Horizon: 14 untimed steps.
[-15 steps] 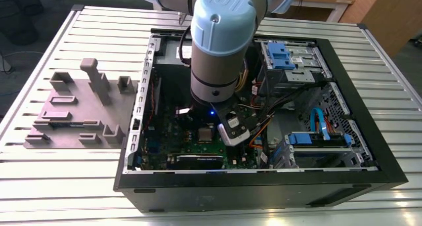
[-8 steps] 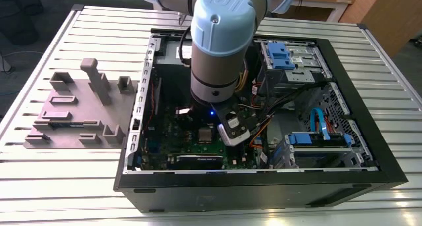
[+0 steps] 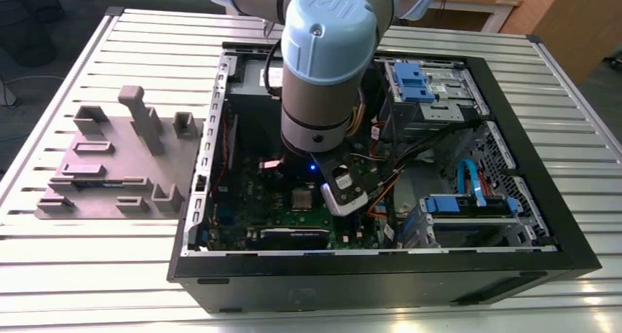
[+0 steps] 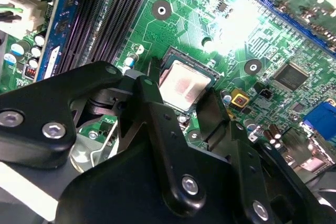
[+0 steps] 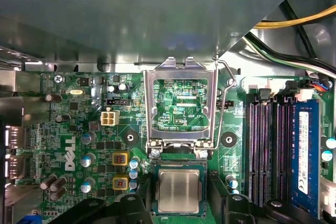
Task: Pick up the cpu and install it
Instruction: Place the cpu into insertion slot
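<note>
Midway inside the spread-apart hand [image 5: 180, 201], the cpu [image 5: 178, 190], flat in its socket [image 5: 178, 166], ungripped.

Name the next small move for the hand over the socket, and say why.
Probably lift the hand straight up, clear of the socket. The cpu already lies flat in it, the fingers stand apart on either side without visibly gripping it, and the metal retention frame stands open, so the hand seems to be in the way of closing it.
</note>
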### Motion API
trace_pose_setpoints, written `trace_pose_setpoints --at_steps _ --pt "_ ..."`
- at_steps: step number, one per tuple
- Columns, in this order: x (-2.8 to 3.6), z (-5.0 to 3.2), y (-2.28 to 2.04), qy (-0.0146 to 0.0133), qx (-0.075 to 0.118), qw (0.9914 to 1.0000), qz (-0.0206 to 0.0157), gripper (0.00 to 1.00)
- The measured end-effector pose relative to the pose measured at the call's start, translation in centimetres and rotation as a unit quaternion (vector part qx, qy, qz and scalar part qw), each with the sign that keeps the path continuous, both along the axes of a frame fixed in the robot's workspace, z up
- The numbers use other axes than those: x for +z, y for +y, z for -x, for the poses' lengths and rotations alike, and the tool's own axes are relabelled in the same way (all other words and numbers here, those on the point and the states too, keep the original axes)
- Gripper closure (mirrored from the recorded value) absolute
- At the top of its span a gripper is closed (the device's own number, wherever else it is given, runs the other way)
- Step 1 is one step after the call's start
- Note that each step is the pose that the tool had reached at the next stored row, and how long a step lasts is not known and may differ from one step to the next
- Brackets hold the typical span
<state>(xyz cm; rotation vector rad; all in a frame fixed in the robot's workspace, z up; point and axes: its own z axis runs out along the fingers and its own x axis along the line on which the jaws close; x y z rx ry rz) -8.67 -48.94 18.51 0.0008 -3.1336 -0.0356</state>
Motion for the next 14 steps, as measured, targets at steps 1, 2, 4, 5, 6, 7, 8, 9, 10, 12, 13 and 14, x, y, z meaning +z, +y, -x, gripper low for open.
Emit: trace_pose_setpoints --at_steps 1,2,4,5,6,7,8,9,10,12,13,14 --pt "0.02 0.00 0.00 -0.0001 0.000 1.00000 -0.0001 0.46" --pt "0.03 -0.01 0.01 -0.0002 0.000 1.00000 -0.0003 0.46" --pt "0.08 -0.01 0.01 -0.0002 0.000 1.00000 -0.0004 0.46" --pt "0.12 -0.01 0.01 -0.0002 0.000 1.00000 -0.0004 0.46" --pt "0.18 -0.01 0.01 -0.0002 0.000 1.00000 -0.0004 0.46" --pt "0.24 -0.01 0.01 -0.0001 0.000 1.00000 -0.0003 0.46" --pt "0.29 0.00 0.00 -0.0001 0.000 1.00000 -0.0002 0.46" --pt "0.32 -0.01 0.01 -0.0001 0.000 1.00000 -0.0003 0.46" --pt "0.37 -0.01 0.01 -0.0001 0.000 1.00000 -0.0002 0.46" --pt "0.48 0.00 0.00 -0.0001 0.000 1.00000 -0.0001 0.46" --pt "0.54 0.00 0.00 -0.0001 0.000 1.00000 -0.0001 0.46" --pt "0.59 -0.01 0.00 -0.0001 0.000 1.00000 -0.0001 0.46"
